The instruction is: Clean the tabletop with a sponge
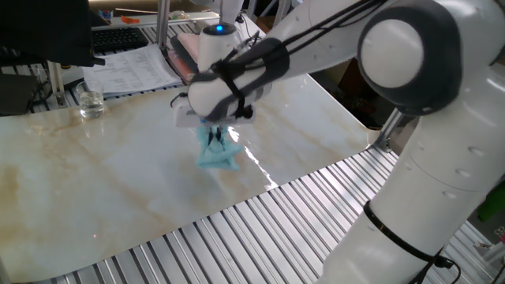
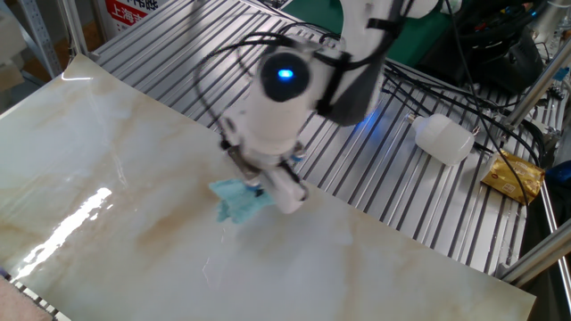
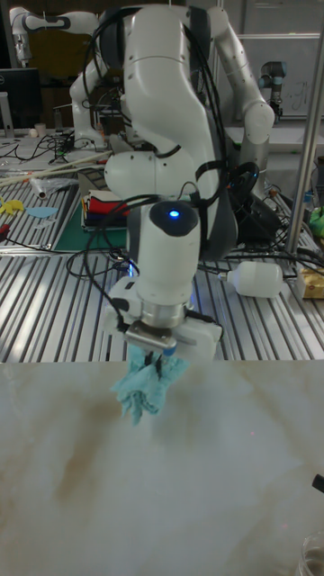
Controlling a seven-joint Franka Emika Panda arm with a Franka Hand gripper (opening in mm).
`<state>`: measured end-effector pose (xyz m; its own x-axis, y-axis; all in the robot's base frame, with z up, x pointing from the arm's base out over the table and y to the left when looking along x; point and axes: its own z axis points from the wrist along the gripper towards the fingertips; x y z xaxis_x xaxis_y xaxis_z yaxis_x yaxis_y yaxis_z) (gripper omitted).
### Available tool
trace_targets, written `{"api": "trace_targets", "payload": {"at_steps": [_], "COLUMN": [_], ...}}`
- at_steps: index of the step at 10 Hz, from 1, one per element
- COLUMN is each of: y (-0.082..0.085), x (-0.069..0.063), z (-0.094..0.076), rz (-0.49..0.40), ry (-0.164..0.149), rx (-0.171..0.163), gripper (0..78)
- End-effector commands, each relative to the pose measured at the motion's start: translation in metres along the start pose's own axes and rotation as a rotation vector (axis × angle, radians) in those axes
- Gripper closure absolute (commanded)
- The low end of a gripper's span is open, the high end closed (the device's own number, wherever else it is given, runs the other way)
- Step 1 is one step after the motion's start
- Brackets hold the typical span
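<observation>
1. From one fixed view, the room is a cluttered lab bench: papers and a keyboard at the back, ribbed metal slats in front, and between them the glossy tabletop. The gripper hangs over it, clenched on the top of a crumpled light-blue sponge. The sponge trails directly below the fingers, its lower folds above the marble. A small glass stands well away, toward the far edge.

2. From the other fixed view, the sponge hangs just under the gripper, near the slab's edge where the slats begin. A brownish streak runs across the tabletop beside it.

3. In the tall fixed view, the gripper points straight down and the sponge hangs beneath it above the tabletop.

4. To wipe well, I'd judge the arm should press down enough to flatten the folds, keep the wrist upright, and drag in overlapping passes across the streaks, away from the slats.
</observation>
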<state>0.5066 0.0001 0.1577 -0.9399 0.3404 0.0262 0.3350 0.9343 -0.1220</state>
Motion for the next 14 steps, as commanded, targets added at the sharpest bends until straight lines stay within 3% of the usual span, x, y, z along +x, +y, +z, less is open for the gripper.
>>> {"api": "trace_targets", "payload": {"at_steps": [1, 2, 3, 4, 8, 9, 10, 14], "y": [-0.017, -0.028, -0.028, -0.039, -0.035, -0.035, -0.034, -0.025], "x": [-0.035, -0.042, -0.042, -0.051, -0.055, -0.055, -0.054, -0.036], "z": [-0.004, 0.006, 0.006, 0.024, 0.041, 0.041, 0.043, 0.055], "rz": [-0.026, -0.046, -0.046, -0.054, -0.050, -0.050, -0.044, -0.023], "ry": [0.002, 0.001, 0.001, 0.001, 0.013, 0.017, 0.054, 0.057], "rx": [0.019, 0.017, 0.017, 0.015, -0.005, -0.005, -0.009, -0.010], "gripper": [76.3, 76.3, 76.3, 76.3, 76.3, 76.3, 76.3, 76.3]}}
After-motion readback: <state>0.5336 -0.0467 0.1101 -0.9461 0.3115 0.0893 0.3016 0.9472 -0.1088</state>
